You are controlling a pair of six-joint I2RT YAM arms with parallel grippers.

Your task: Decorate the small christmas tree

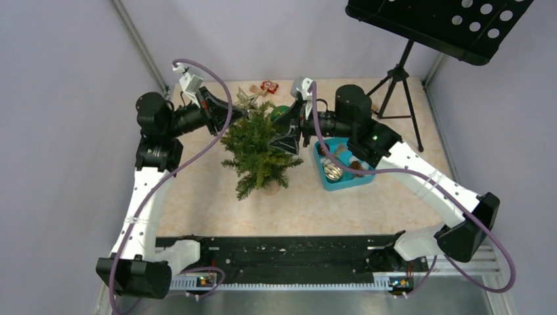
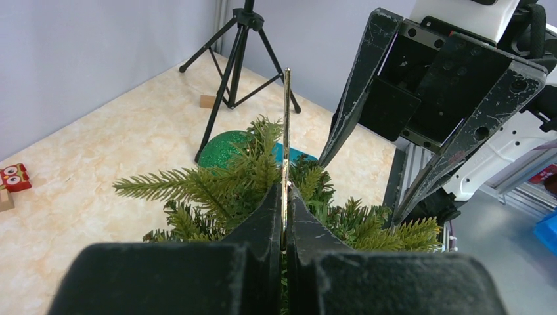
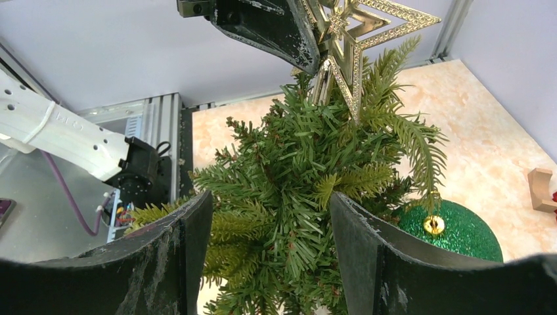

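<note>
The small christmas tree [image 1: 257,154] stands mid-table on its brown base. A gold open-work star [image 3: 348,39] is pinched flat in my left gripper [image 2: 286,190], which is shut on it just above the treetop; in the left wrist view the star [image 2: 287,118] shows edge-on. From the right, my right gripper [image 3: 269,216] reaches in, open, its fingers [image 3: 190,230] on either side of the upper branches [image 3: 309,157]. Whether they press the foliage I cannot tell.
A green glitter ball [image 3: 460,230] lies behind the tree. A teal tray [image 1: 335,186] of ornaments sits right of the tree, under the right arm. A red ornament [image 1: 268,86] lies at the back edge. A black tripod music stand [image 1: 401,85] is at the back right.
</note>
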